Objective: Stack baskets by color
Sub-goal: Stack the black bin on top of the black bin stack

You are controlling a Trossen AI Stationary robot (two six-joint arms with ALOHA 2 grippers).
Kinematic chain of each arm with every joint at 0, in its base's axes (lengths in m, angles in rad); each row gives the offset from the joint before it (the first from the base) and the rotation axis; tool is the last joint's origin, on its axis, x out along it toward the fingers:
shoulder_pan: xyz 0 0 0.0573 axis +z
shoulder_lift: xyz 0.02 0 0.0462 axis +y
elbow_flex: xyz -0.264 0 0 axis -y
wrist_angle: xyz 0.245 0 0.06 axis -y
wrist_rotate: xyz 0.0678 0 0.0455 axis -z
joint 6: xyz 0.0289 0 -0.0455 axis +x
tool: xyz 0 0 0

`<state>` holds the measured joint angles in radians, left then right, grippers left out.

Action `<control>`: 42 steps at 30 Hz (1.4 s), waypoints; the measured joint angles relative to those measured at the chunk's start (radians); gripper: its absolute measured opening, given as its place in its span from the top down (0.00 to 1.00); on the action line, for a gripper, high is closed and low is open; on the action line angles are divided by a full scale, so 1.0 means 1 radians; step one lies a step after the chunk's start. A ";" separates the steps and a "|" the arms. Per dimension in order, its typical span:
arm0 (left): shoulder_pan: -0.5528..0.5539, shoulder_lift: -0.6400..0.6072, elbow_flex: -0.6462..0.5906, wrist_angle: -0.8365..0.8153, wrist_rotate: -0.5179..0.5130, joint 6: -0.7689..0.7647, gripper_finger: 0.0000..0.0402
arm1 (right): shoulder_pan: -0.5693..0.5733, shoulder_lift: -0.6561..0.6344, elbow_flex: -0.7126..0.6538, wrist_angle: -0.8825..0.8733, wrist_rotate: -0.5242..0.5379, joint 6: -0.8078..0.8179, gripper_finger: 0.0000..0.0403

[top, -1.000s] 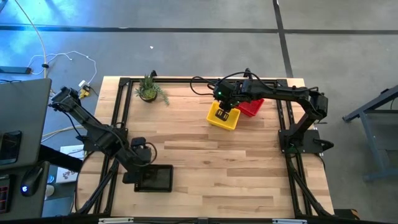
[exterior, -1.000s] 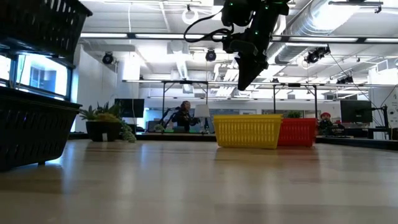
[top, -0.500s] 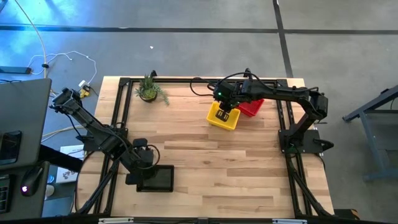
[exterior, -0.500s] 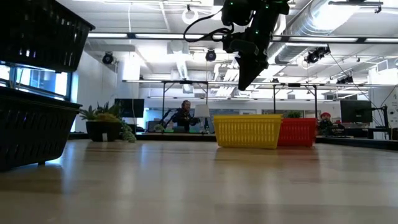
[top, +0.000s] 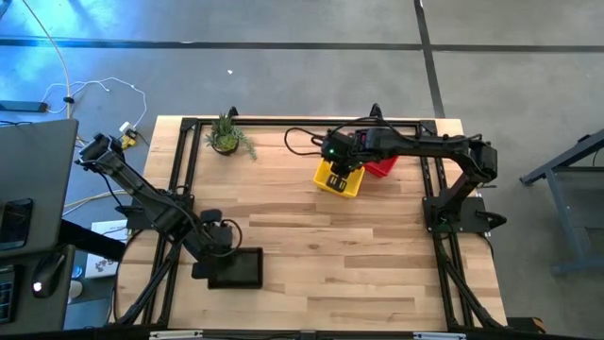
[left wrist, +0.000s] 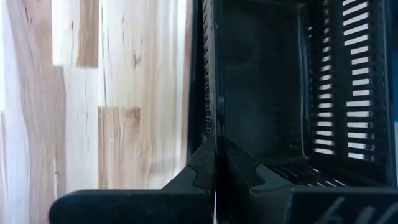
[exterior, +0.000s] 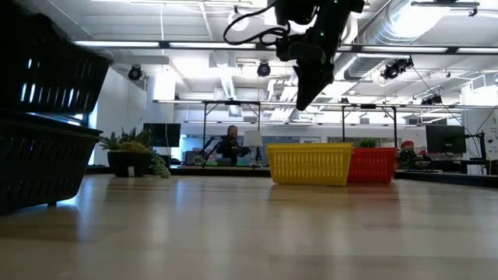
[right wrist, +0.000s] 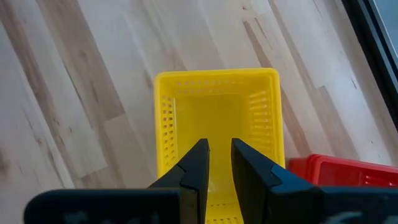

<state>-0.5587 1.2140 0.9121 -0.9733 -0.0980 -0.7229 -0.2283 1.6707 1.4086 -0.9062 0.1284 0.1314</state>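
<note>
The right pincer [right wrist: 216, 163] hangs above the open yellow mesh-sided plastic basket [right wrist: 216, 112], its two dark fingers [right wrist: 196, 163] pointing down into the basket's mouth with a narrow gap between them and nothing held. In the low view that right pincer [exterior: 305, 97] is well clear of the yellow basket's [exterior: 310, 164] rim. Touching the yellow basket on its right side stands a red mesh-sided plastic basket [top: 382, 166], partly under the arm.

The left pincer [top: 219, 253] is clamped shut on the wall of a black mesh-sided plastic basket [top: 236, 269] at the near left of the tabletop. The left wrist view shows the fingers [left wrist: 202, 168] pinching the thin rim of that black basket [left wrist: 292, 93]. In the low view a raised, tilted black basket [exterior: 50, 74] sits above a second black plastic basket [exterior: 39, 167] resting on the wood.

The tabletop [top: 321, 246] is pale butcher-block wood inside a black metal frame [top: 184, 161]. A small green potted plant [top: 226, 137] stands at the far left corner, well apart from both arms. Nothing lies between either pincer and its basket.

Around it is grey concrete floor [top: 283, 57], with white cables [top: 94, 90] on the left. Behind, the room is a bright workshop with ceiling ducts [exterior: 405, 31], and a person [exterior: 230, 145] sits at a distant bench.
</note>
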 joint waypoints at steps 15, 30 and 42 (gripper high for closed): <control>0.000 0.000 -0.046 0.038 0.011 0.029 1.00 | 0.000 0.000 0.000 0.001 0.021 0.002 0.87; 0.004 0.000 -0.145 0.105 0.032 0.020 0.99 | 0.000 0.000 0.000 0.001 0.021 0.002 0.87; 0.018 0.000 -0.147 0.107 0.008 0.020 0.83 | 0.000 0.000 0.000 0.002 0.018 0.003 0.87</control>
<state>-0.5407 1.2137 0.7654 -0.8661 -0.0903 -0.7033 -0.2279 1.6707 1.4086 -0.9047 0.1467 0.1345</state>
